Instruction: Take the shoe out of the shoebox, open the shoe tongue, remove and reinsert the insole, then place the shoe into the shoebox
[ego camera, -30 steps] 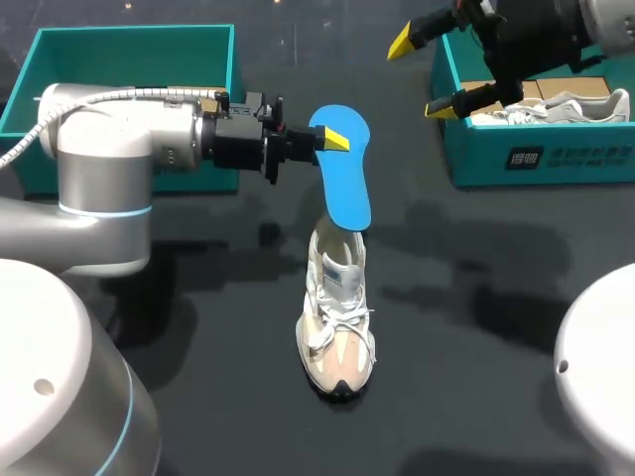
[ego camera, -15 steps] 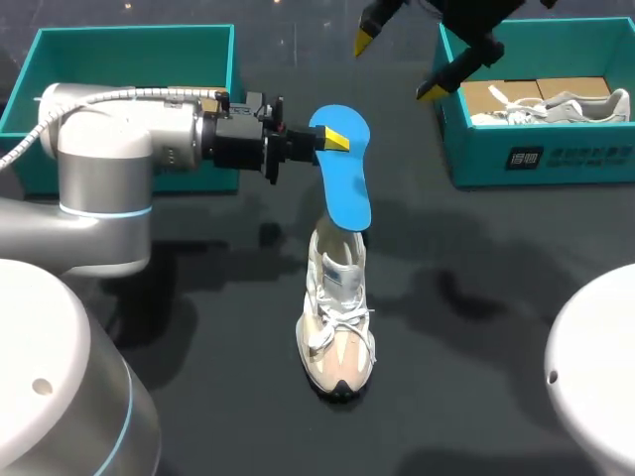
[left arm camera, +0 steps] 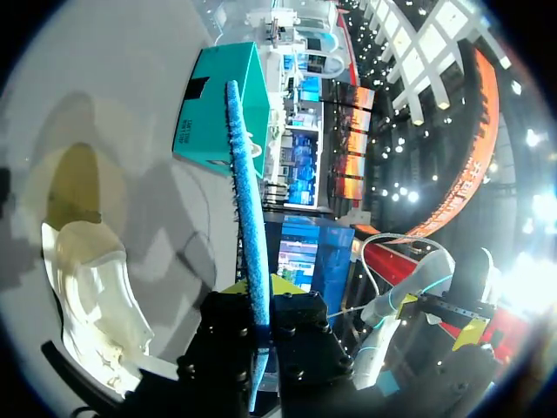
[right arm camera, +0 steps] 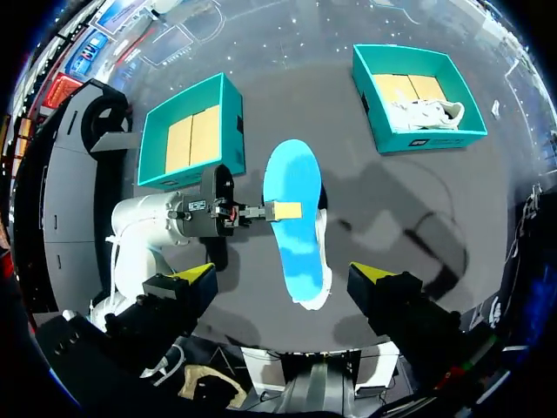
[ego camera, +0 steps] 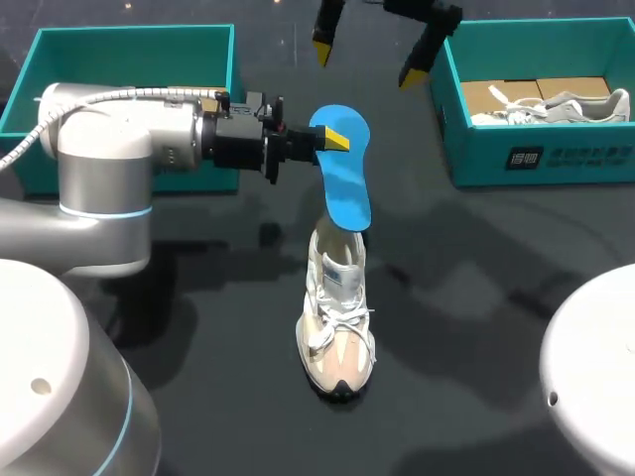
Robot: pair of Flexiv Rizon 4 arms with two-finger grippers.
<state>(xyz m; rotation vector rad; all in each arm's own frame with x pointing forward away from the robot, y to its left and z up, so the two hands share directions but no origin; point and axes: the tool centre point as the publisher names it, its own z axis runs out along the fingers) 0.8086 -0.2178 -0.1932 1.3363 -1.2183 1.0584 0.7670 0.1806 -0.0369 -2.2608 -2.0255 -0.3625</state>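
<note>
Our left jaws are clamped on the blue insole (ego camera: 344, 169) near its far end, with one yellow fingertip (ego camera: 335, 140) lying across its face. The insole is held nearly flat, its near end in the air well above the shoe (ego camera: 337, 332). The shoe rests on the dark surface (ego camera: 476, 327) with its toe toward us.

Our right jaws are wide apart and hold nothing. Their fingertips (ego camera: 324, 42) hang high over the far side of the surface, between the left shoebox (ego camera: 129, 40) and the right shoebox (ego camera: 541, 159), which holds a second shoe (ego camera: 556, 104).

We judge the insole work to be midway. Nothing holds the shoe, so it may slide or tip under a push, and we should bring the right jaws down to steady its heel or spread the tongue. We should keep the insole in line with the shoe's length, tip it down toward the toe, feed the near end in first and go slowly. Gripped at one end, the insole will probably bend.
</note>
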